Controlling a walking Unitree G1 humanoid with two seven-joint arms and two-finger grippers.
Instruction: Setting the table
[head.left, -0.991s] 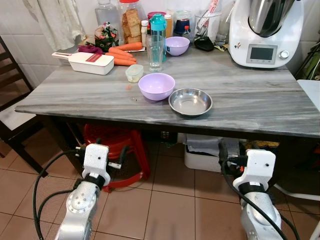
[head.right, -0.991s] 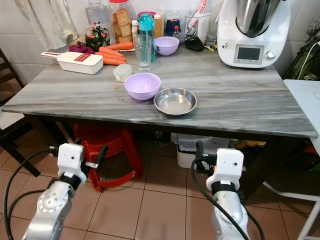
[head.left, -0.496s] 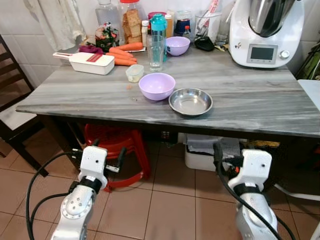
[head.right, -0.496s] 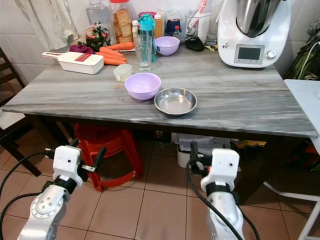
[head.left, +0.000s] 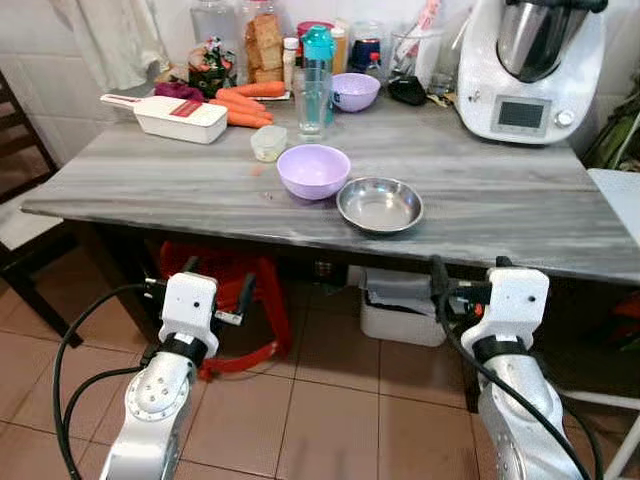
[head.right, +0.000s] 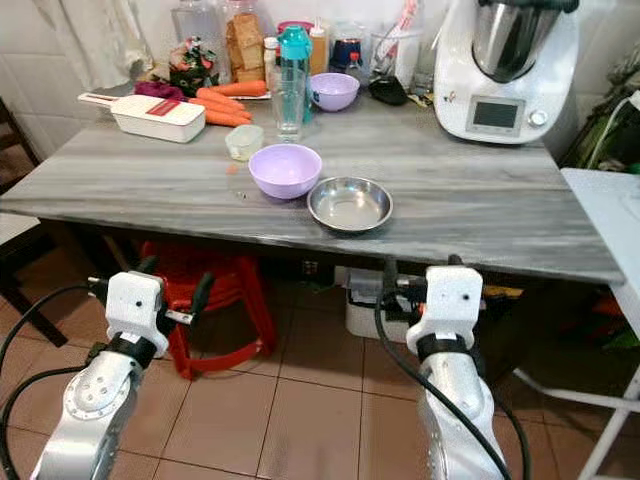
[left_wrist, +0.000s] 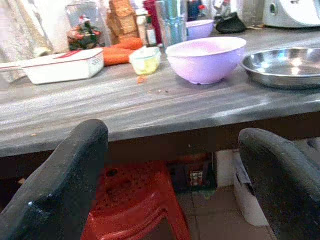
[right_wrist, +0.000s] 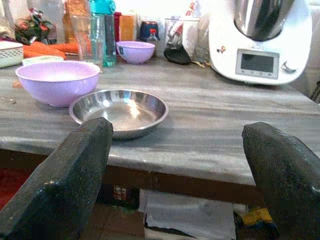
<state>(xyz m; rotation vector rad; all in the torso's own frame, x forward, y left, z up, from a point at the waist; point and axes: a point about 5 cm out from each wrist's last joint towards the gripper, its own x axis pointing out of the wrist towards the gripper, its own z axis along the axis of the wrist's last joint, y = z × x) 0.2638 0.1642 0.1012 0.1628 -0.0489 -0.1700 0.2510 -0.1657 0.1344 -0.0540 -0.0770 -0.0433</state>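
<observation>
Left wrist view frames my left fingers (left_wrist: 65, 185) spread wide below the table (head.left: 500, 215) edge — the head views add the red stool (head.left: 235, 280) underneath. My right fingers (right_wrist: 75, 180) are spread wide too, holding nothing. Steel bowl (head.left: 380, 204) sits upright just beside the purple bowl (head.left: 313, 170), mid-table.

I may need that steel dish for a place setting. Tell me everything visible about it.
The round, shallow stainless-steel dish sits upright and empty on the grey marble-look tabletop, near the front edge. Its shiny inside reflects light, and it has a flat rim. The larger lilac plastic bowl stands just beside it on the robot's left; contact is unclear.
</observation>
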